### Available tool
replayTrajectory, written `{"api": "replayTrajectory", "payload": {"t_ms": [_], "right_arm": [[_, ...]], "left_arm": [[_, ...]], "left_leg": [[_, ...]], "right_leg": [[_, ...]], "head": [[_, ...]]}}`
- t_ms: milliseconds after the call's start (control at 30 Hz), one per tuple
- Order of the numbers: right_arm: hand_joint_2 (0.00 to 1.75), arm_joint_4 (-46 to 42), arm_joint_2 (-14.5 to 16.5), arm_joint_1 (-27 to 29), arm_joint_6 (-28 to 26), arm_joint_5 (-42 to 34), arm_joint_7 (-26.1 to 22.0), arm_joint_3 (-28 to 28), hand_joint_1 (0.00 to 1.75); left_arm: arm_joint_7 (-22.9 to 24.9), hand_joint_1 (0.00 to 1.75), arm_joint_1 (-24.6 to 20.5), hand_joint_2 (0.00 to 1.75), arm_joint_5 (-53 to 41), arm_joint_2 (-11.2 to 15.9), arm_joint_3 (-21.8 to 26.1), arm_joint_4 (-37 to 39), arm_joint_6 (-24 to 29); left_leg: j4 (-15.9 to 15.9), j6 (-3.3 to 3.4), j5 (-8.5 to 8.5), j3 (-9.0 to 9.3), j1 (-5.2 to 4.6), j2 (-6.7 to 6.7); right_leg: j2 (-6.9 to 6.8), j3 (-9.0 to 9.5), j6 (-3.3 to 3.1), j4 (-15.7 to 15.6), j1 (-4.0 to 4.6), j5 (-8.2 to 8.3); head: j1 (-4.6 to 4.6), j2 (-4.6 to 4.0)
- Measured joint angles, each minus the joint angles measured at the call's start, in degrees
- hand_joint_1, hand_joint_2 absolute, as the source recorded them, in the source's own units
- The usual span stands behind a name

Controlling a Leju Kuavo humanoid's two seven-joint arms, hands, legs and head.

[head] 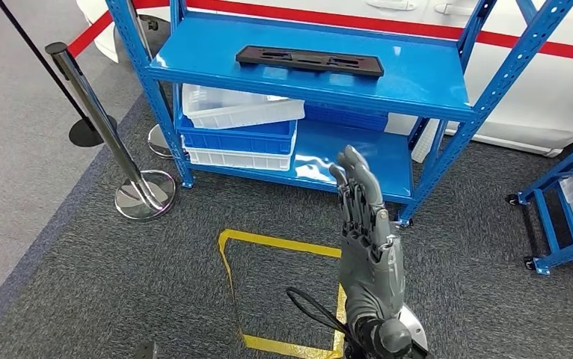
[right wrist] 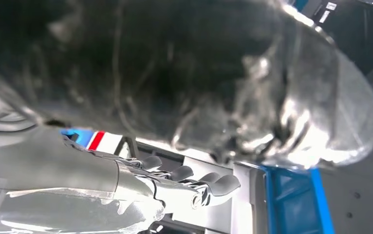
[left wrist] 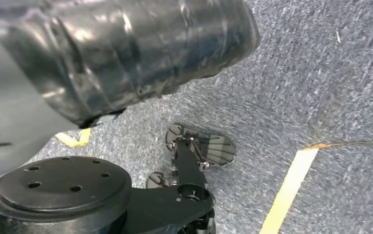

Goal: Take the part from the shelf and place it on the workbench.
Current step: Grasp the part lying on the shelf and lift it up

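Part and hand are well apart: the right hand (head: 366, 224) is raised in front of the robot with its fingers (right wrist: 214, 183) stretched out and lightly spread, holding nothing. It hangs over the dark grey carpet (head: 119, 284), beside a yellow tape square (head: 227, 258) on the floor, and points toward the blue shelf unit (head: 426, 82). Whether the left hand is open or closed I cannot tell; its wrist view looks down at carpet and yellow tape.

Beyond the raised hand, the lower shelf carries stacked bins, a white bin (head: 238, 108) on a blue bin (head: 235, 138) on another white one. Above them, on the top shelf, lies the part (head: 310, 60): a long, flat, black piece with moulded recesses, resting flat and roughly parallel to the shelf's front edge.

It looks like a rigid plastic or composite moulding, probably light and stiff rather than fragile. Its thinness is the difficulty, since it sits flush on a smooth painted shelf and offers little height to grasp. My judgement is that the best hold is across the narrow width near the middle, thumb on the near long edge, so it stays balanced; gripped at one end it would likely tip.

A chrome stanchion (head: 130, 176) with a red belt stands left of the shelf.
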Motion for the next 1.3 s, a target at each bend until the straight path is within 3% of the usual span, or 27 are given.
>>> {"api": "replayTrajectory", "payload": {"t_ms": [67, 133, 233, 300, 400, 433, 467, 500, 533, 600, 633, 667, 800, 867, 933, 967, 1000, 1067, 1133, 1167, 1300], "right_arm": [[0.00, 0.17, 0.00, 0.07, 0.71, -0.44, -0.73, 0.02, 0.00], [0.00, 0.21, 0.00, 0.11, 1.25, -0.69, -1.21, 0.04, 0.00], [0.00, 0.25, -0.02, 0.33, 1.80, -1.19, -1.20, 0.06, 0.00], [0.00, 0.28, -0.02, 0.20, 2.24, -1.12, -0.75, 0.06, 0.00], [0.00, 0.33, -0.02, 0.01, 2.62, 0.18, 0.50, 0.06, 0.00], [0.00, 0.34, -0.02, 0.02, 2.60, 0.62, 0.87, 0.06, 0.00], [0.00, 0.34, -0.02, 0.03, 2.56, 0.86, 1.14, 0.06, 0.00], [0.00, 0.34, -0.02, 0.05, 2.52, 0.98, 1.31, 0.06, 0.00], [0.00, 0.34, -0.02, 0.05, 2.49, 1.05, 1.44, 0.06, 0.00], [0.00, 0.34, -0.02, 0.04, 2.46, 1.18, 1.56, 0.06, 0.00], [0.00, 0.34, -0.03, 0.04, 2.42, 1.27, 1.58, 0.06, 0.00], [0.00, 0.34, -0.04, 0.07, 2.31, 1.40, 1.62, 0.06, 0.00], [0.00, 0.22, -0.16, 0.27, 1.32, 2.94, 2.41, 0.06, 0.00], [0.00, -0.15, -0.45, 0.70, 0.66, 5.06, 3.40, 0.06, 0.00], [0.00, -0.73, -0.97, 1.59, 0.13, 7.29, 4.57, 0.06, 0.00], [0.00, -1.03, -1.29, 2.16, -0.09, 7.87, 4.99, 0.04, 0.00], [0.00, -1.40, -1.60, 2.69, -0.27, 7.98, 5.17, -0.02, 0.00], [0.00, -2.21, -2.24, 3.53, -0.52, 7.38, 5.01, -0.26, 0.00], [0.00, -2.95, -2.88, 4.00, -0.56, 6.84, 4.71, -0.59, 0.00], [0.00, -3.29, -3.19, 4.23, -0.56, 6.73, 4.65, -0.74, 0.00], [0.00, -4.56, -4.09, 5.23, -0.56, 6.57, 4.64, -1.41, 0.00]], "left_arm": [[-0.38, 0.00, -0.02, 0.00, -0.21, 0.18, -0.21, 0.00, -0.38], [-0.66, 0.00, -0.11, 0.00, -0.31, 0.37, -0.39, 0.00, -0.44], [-1.01, 0.00, -0.14, 0.00, -0.11, 0.55, -0.49, 0.00, -0.53], [-1.21, 0.00, -0.14, 0.00, 0.05, 0.64, -0.50, 0.00, -0.71], [-1.26, 0.00, -0.11, 0.00, 0.10, 0.67, -0.55, 0.00, -0.92], [-1.26, 0.00, -0.06, 0.00, 0.11, 0.66, -0.56, 0.00, -0.94], [-1.26, 0.00, 0.00, 0.00, 0.13, 0.66, -0.56, 0.00, -0.94], [-1.26, 0.00, 0.05, 0.00, 0.14, 0.68, -0.56, 0.00, -0.94], [-1.26, 0.00, 0.07, 0.00, 0.15, 0.70, -0.56, 0.00, -0.94], [-1.27, 0.00, 0.04, 0.00, 0.15, 0.79, -0.58, 0.00, -0.95], [-1.29, 0.00, -0.03, 0.00, 0.14, 0.81, -0.61, 0.00, -0.96], [-1.31, 0.00, -0.07, 0.00, 0.14, 0.82, -0.63, 0.00, -1.00], [-1.34, 0.00, 0.14, 0.00, -0.14, 0.72, -0.68, 0.00, -1.12], [-1.39, 0.00, 0.05, 0.00, -0.64, 0.61, -0.76, 0.00, -0.98], [-1.49, 0.00, -0.06, 0.00, -1.25, 0.55, -1.04, 0.00, -0.69], [-1.53, 0.00, -0.04, 0.00, -1.48, 0.50, -1.26, 0.00, -0.51], [-1.55, 0.00, 0.02, 0.00, -1.60, 0.40, -1.46, 0.00, -0.31], [-1.55, 0.00, 0.10, 0.00, -1.70, 0.08, -1.74, 0.00, 0.09], [-1.55, 0.00, 0.02, 0.00, -1.79, -0.32, -1.92, 0.00, 0.38], [-1.55, 0.00, -0.06, 0.00, -1.86, -0.52, -2.04, 0.00, 0.51], [-1.53, 0.00, -0.21, 0.00, -1.98, -1.15, -2.52, 0.00, 1.05]], "left_leg": [[0.08, -0.14, -0.20, 0.30, -0.14, -0.34], [0.25, -0.48, -0.35, 0.20, -0.26, -0.53], [0.30, -1.16, -0.44, -0.04, -0.23, -0.59], [2.24, -1.77, -1.62, -0.69, -0.18, -0.51], [12.38, -2.68, -5.93, -5.73, 0.22, -0.29], [15.50, -2.90, -6.82, -7.54, 0.38, -0.23], [16.81, -3.05, -6.65, -8.52, 0.51, -0.17], [15.92, -3.14, -5.37, -8.38, 0.63, -0.12], [13.09, -3.16, -3.30, -7.23, 0.73, -0.05], [5.47, -3.02, 0.53, -3.76, 0.71, 0.16], [2.74, -2.78, 1.26, -2.50, 0.62, 0.25], [1.29, -2.50, 1.29, -1.87, 0.52, 0.29], [0.36, -1.14, 0.58, -1.21, 0.60, 0.20], [0.08, -0.48, 0.40, -0.72, 0.64, 0.20], [0.11, -0.03, 0.02, -0.43, 0.49, 0.16], [0.15, 0.05, -0.20, -0.22, 0.44, 0.12], [0.21, 0.07, -0.47, 0.07, 0.42, 0.07], [0.35, -0.04, -1.15, 0.96, 0.41, -0.06], [0.58, -0.41, -1.87, 1.68, 0.24, -0.16], [0.66, -0.67, -2.09, 1.80, 0.19, -0.16], [1.30, -1.82, -2.98, 1.63, 0.23, 0.00]], "right_leg": [[0.18, 3.47, -0.71, -7.68, 0.23, 4.14], [0.38, 5.99, -1.20, -13.21, 0.50, 5.68], [0.48, 6.55, -1.48, -14.50, 0.44, 5.50], [0.35, 7.14, -1.88, -14.96, 0.11, 5.58], [0.09, 7.61, -2.35, -15.15, 0.00, 5.38], [0.07, 7.66, -2.41, -15.15, 0.01, 5.30], [0.09, 7.75, -2.43, -15.14, 0.01, 5.20], [0.14, 7.91, -2.38, -15.12, -0.01, 5.06], [0.20, 8.15, -2.25, -15.11, -0.04, 4.87], [0.24, 8.61, -1.80, -15.03, 0.00, 4.35], [0.22, 8.66, -1.52, -14.92, 0.10, 4.11], [0.18, 8.63, -1.24, -14.85, 0.21, 3.93], [0.08, 8.39, -0.03, -13.83, 0.25, 2.80], [0.19, 5.89, 0.37, -8.74, 0.11, 0.37], [0.24, 1.57, 0.57, -1.33, 0.03, -2.14], [0.25, -0.07, 0.63, 0.96, -0.02, -2.29], [0.25, -0.73, 0.64, 1.21, -0.06, -1.31], [0.25, 0.99, 0.47, -4.24, -0.10, 3.27], [0.29, 3.92, 0.09, -10.92, 0.07, 6.19], [0.32, 4.77, -0.14, -12.70, 0.22, 6.47], [0.51, 5.61, -1.20, -13.93, 0.17, 5.97]], "head": [[0.01, 0.00], [0.02, 0.00], [0.04, 0.00], [-0.08, 0.00], [-0.20, 0.00], [-0.20, 0.00], [-0.20, 0.00], [-0.22, 0.00], [-0.22, 0.00], [-0.26, 0.00], [-0.23, 0.00], [-0.20, 0.00], [-0.02, 0.00], [0.06, 0.00], [0.12, 0.00], [0.11, 0.00], [0.12, 0.00], [0.14, 0.00], [0.15, 0.00], [0.12, 0.00], [0.05, 0.00]]}}
